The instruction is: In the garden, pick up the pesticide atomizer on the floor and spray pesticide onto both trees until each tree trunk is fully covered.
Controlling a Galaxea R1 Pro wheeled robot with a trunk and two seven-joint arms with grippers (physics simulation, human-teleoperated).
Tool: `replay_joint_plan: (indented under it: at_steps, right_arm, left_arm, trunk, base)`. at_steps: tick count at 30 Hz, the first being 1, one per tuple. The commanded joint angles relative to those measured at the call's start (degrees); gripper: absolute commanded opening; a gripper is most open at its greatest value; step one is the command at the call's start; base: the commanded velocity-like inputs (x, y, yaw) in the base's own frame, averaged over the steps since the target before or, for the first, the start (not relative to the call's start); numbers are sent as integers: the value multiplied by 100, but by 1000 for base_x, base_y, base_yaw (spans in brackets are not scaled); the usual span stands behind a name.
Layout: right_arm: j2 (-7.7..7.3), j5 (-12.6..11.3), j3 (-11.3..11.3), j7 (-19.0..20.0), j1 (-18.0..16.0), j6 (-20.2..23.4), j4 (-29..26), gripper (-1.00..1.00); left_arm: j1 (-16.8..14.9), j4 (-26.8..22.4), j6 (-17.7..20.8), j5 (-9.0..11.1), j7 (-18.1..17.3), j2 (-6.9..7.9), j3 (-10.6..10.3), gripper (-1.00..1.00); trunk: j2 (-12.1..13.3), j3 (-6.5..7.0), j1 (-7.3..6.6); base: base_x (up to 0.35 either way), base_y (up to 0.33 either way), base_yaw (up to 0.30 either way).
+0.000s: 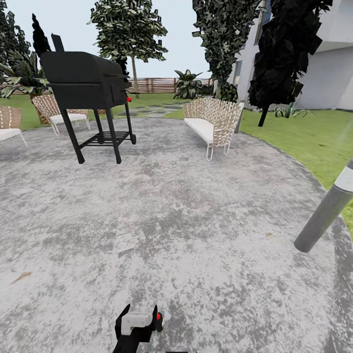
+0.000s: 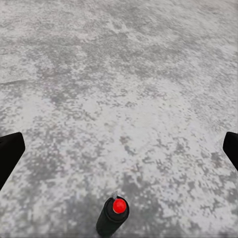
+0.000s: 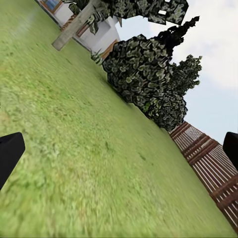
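The pesticide atomizer (image 2: 113,215), a dark bottle with a red dot on top, stands upright on the grey patio floor. My left gripper (image 2: 120,151) hovers above it, open wide, both black fingers (image 2: 10,153) apart from the bottle. The head view shows the atomizer (image 1: 137,324) at the bottom centre. My right gripper (image 3: 120,152) is open and empty over lawn. One tree (image 1: 128,34) rises far behind the grill on a thin-looking trunk (image 1: 134,73). Another tree (image 1: 223,39) stands near the house. A tree trunk (image 3: 74,32) shows in the right wrist view.
A black grill (image 1: 90,93) stands at the left rear, with wicker chairs (image 1: 61,112) beside it and a wicker bench (image 1: 212,125) to its right. A grey tube (image 1: 326,211) slants in at the right. Lawn (image 1: 314,137), a white house (image 1: 333,63) and a slatted fence (image 3: 210,163) ring the patio.
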Motion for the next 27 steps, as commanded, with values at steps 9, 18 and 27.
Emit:
replay_joint_plan:
  at_steps: [9, 18, 27]
  right_arm:
    - [0, -2, 0, 0, 0, 0, 0, 100]
    - [0, -1, 0, 0, 0, 0, 0, 100]
    - [-1, 4, 0, 0, 0, -1, 0, 100]
  left_arm:
    - [0, 0, 0, 0, 0, -2, 0, 100]
    - [0, 0, -7, 0, 0, 2, 0, 100]
    - [0, 5, -24, 0, 0, 5, 0, 100]
  trunk:
    - [-3, -44, 5]
    - [-7, -111, 13]
    - [-7, -111, 13]
  base:
    - [0, 0, 0]
    - [0, 0, 0]
    - [0, 0, 0]
